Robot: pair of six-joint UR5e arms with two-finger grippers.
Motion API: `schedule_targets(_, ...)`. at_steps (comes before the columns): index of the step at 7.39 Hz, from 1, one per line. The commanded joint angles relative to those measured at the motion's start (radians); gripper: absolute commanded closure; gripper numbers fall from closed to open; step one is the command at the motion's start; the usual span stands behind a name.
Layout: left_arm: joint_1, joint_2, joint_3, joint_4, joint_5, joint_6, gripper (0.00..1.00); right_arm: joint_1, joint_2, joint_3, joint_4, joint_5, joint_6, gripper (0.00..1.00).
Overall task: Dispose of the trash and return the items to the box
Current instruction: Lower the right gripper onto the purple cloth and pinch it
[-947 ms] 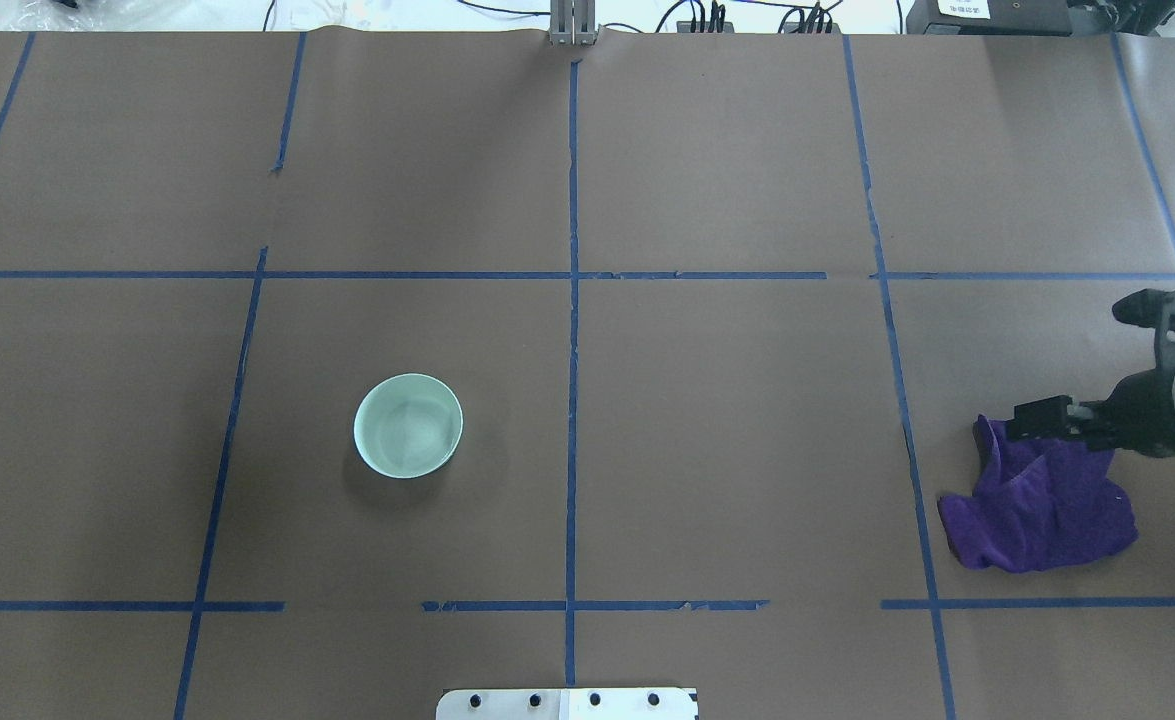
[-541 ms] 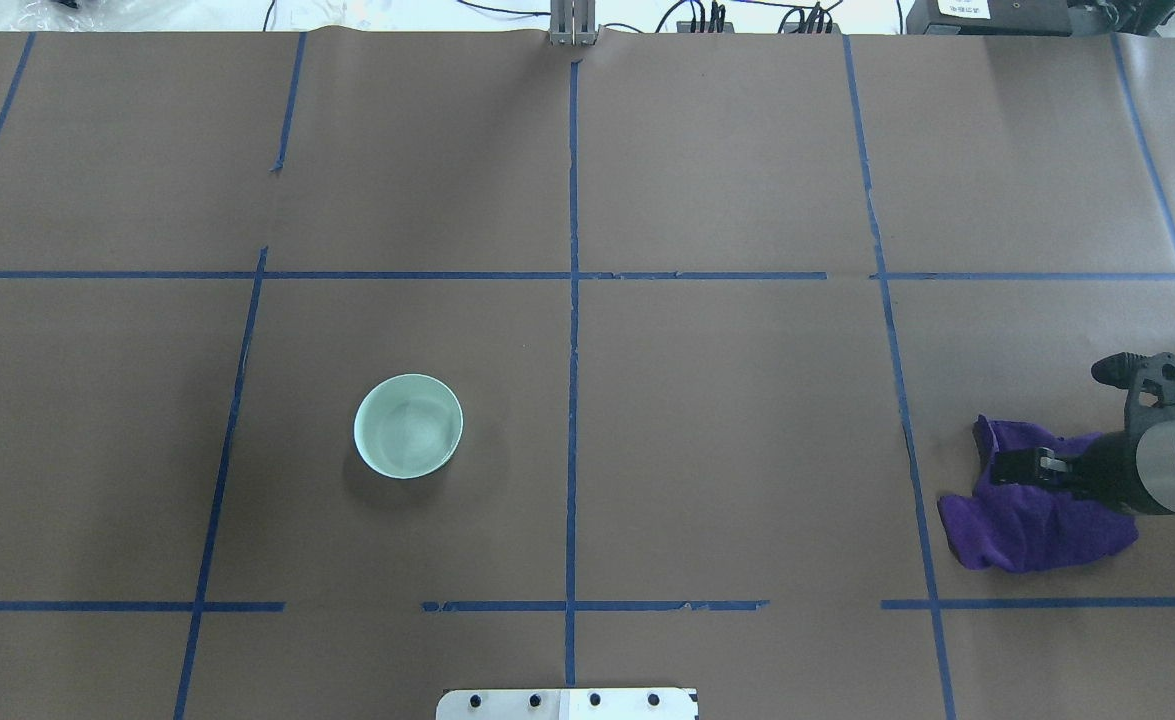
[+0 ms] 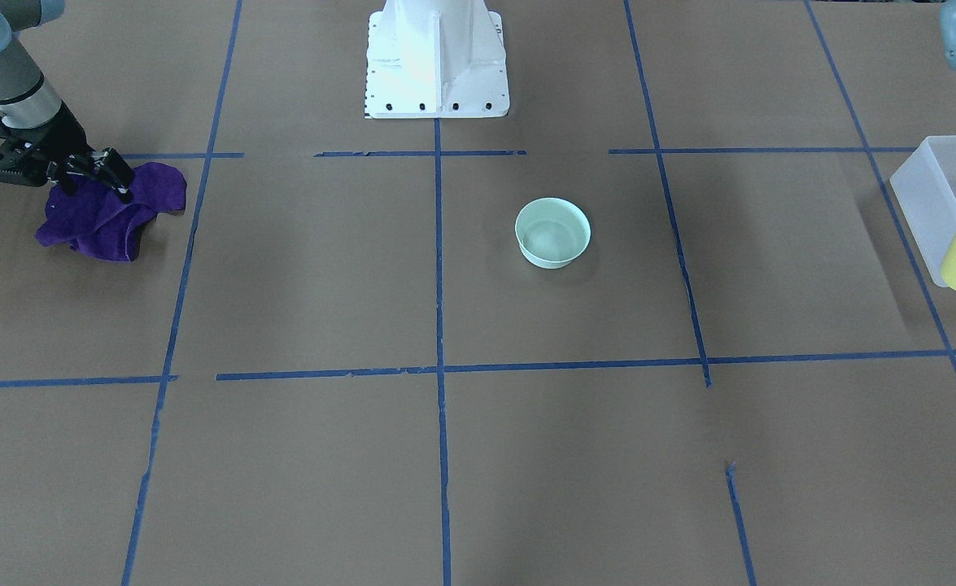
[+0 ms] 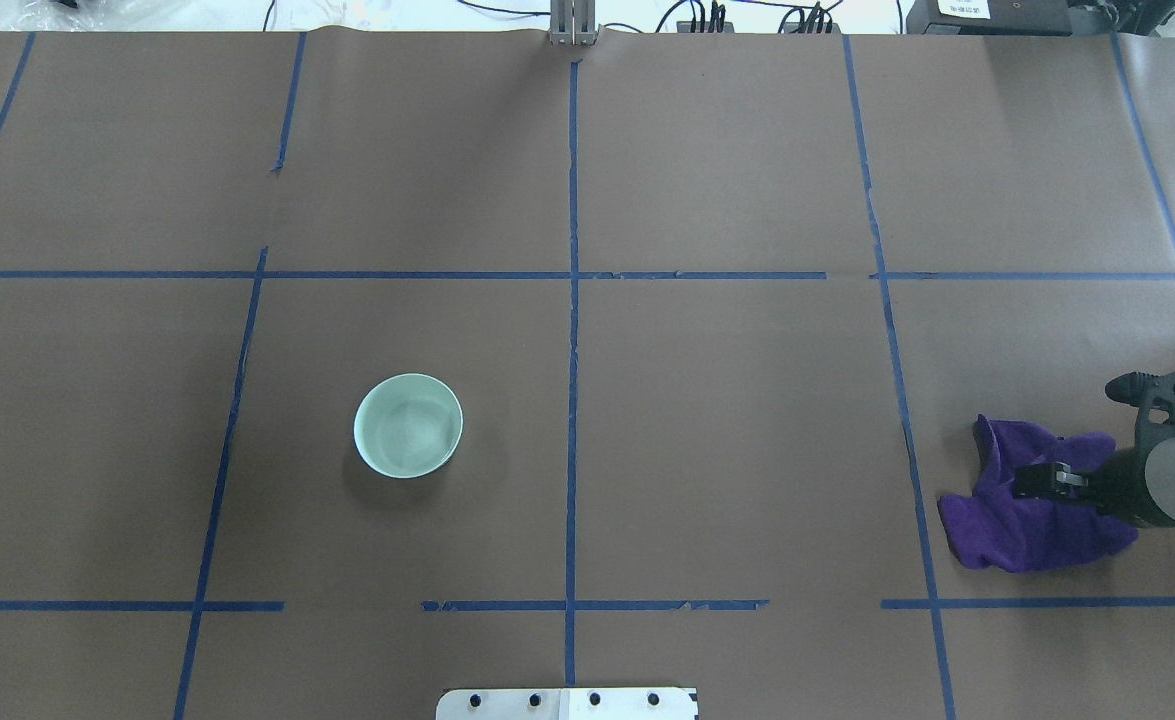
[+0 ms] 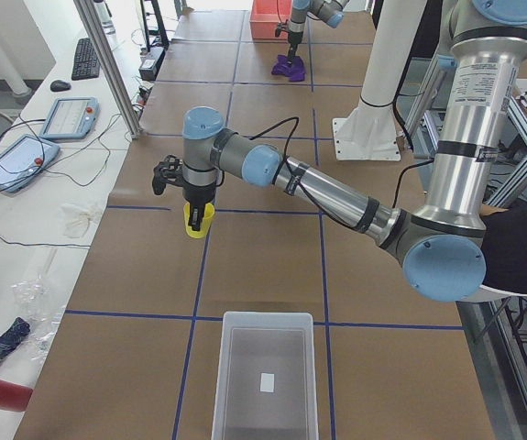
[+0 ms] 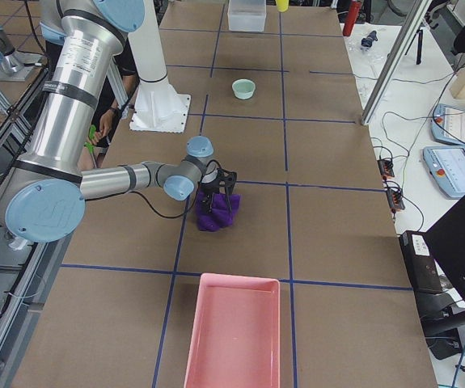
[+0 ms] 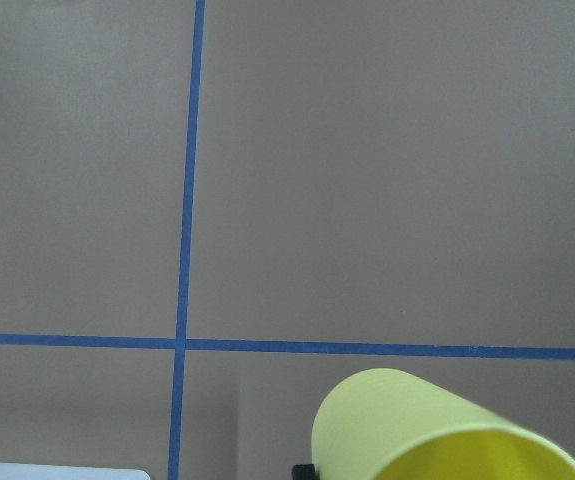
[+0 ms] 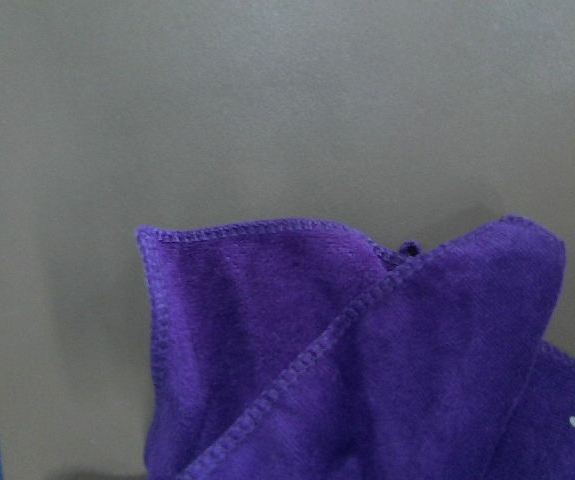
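**Cup aloft, cloth under the other arm**

The brown-paper tabletop (image 4: 727, 400) carries a translucent frosted-white rectangular plastic box (image 5: 265, 376) at its left end. At the right end a crumpled purple cloth (image 4: 1027, 525) lies under the right end effector (image 4: 1037, 480), whose jaws are spread. A pale mint-green round bowl (image 4: 408, 425) sits upright, left of centre. The left end effector (image 5: 190, 197) grips a small yellow tapered plastic cup (image 5: 198, 221) in mid-air, apart from the box.
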Motion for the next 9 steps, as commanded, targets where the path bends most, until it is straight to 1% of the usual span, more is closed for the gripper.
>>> schedule_targets(1,-0.067,0.0,0.044,0.001,0.0,0.109,1.0,-0.008,0.002,-0.021,0.0,0.002,0.0,0.0)
schedule_targets(2,-0.097,0.0,0.06,0.001,0.0,0.157,1.0,-0.008,0.002,-0.021,0.0,0.005,0.006,0.15)
schedule_targets(3,-0.114,0.004,0.075,0.001,0.0,0.194,1.0,-0.006,0.002,-0.021,0.0,0.009,0.009,0.66)
schedule_targets(4,-0.139,0.006,0.107,-0.001,0.002,0.25,1.0,-0.006,0.002,-0.019,0.0,0.018,0.01,1.0)
schedule_targets(5,-0.165,0.006,0.13,-0.002,0.005,0.283,1.0,-0.006,0.002,-0.015,0.0,0.02,0.01,1.0)
schedule_targets(6,-0.171,0.01,0.144,-0.004,0.043,0.306,1.0,-0.005,0.002,-0.013,0.0,0.02,0.01,1.0)
schedule_targets(7,-0.188,0.012,0.182,-0.007,0.054,0.365,1.0,-0.002,0.001,-0.003,0.0,0.025,0.008,1.0)
schedule_targets(8,-0.208,0.015,0.216,-0.01,0.052,0.41,1.0,0.004,-0.004,0.019,-0.003,0.032,0.005,1.0)
schedule_targets(9,-0.213,0.042,0.227,-0.016,0.051,0.439,1.0,0.011,-0.009,0.048,-0.014,0.049,0.0,1.0)
